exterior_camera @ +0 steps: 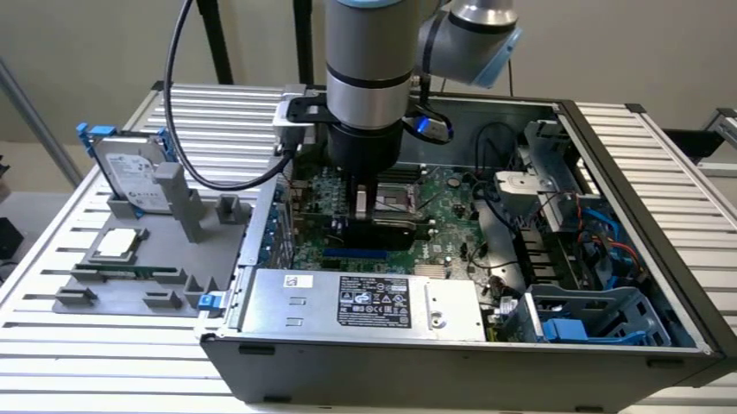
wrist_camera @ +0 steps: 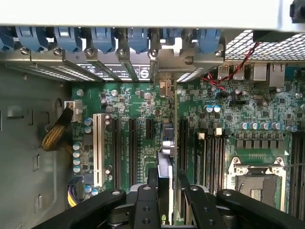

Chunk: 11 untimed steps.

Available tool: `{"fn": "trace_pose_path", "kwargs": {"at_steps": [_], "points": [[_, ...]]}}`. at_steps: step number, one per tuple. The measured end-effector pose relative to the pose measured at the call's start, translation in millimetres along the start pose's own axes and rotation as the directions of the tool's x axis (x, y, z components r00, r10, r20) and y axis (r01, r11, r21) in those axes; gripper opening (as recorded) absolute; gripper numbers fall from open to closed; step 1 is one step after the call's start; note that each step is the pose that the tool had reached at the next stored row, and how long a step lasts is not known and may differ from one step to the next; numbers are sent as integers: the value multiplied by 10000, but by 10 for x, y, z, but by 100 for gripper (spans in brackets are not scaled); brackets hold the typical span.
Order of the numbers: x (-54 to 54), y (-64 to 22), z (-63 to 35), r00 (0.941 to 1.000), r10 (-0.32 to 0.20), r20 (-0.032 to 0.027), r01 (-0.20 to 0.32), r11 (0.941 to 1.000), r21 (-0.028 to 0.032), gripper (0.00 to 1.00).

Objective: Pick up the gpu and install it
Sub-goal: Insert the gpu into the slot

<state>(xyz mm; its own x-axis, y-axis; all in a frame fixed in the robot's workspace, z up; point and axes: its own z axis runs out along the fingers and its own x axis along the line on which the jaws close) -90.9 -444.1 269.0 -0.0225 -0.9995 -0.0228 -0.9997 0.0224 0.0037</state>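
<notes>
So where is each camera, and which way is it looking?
Exterior view: outside and above, looking down at the open computer case; the robot arm reaches in.
Wrist view: on the wrist inside the case, facing the motherboard; the gripper holds the gpu edge-on.
Shared: motherboard, gpu.

Robotics lab: open PC case on slatted aluminium bench, parts fixture.

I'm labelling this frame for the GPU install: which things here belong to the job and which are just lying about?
Job:
gpu, held edge-on in the gripper over the motherboard slots
computer case

Lying about:
hard drive
CPU chip
grey holder
</notes>
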Motion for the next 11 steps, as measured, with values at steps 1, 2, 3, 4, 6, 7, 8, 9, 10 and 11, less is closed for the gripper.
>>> {"fn": "trace_pose_path", "kwargs": {"at_steps": [1, 2, 3, 4, 6, 7, 8, 9, 10, 11], "points": [[0, 0, 0, 10000, 0, 0, 0, 10000, -1, 0], [0, 0, 1, 10000, 0, 1, 0, 10000, -1, 0], [0, 1, 2, 10000, -1, 2, 1, 10000, -1, 0], [0, 4, 2, 10000, -8, 1, 8, 10000, -1, 0], [0, 11, 4, 10000, -20, 3, 20, 10000, -1, 0], [0, 14, 6, 10000, -21, 3, 21, 10000, -1, 0], [1, 17, 7, 10000, -23, 1, 23, 10000, -2, 0], [1, 18, 11, 10000, -22, 2, 22, 10000, -2, 0], [1, 20, 15, 10000, -22, 2, 22, 10000, -2, 0], [1, 22, 19, 10000, -22, 2, 22, 10000, -2, 0]]}}
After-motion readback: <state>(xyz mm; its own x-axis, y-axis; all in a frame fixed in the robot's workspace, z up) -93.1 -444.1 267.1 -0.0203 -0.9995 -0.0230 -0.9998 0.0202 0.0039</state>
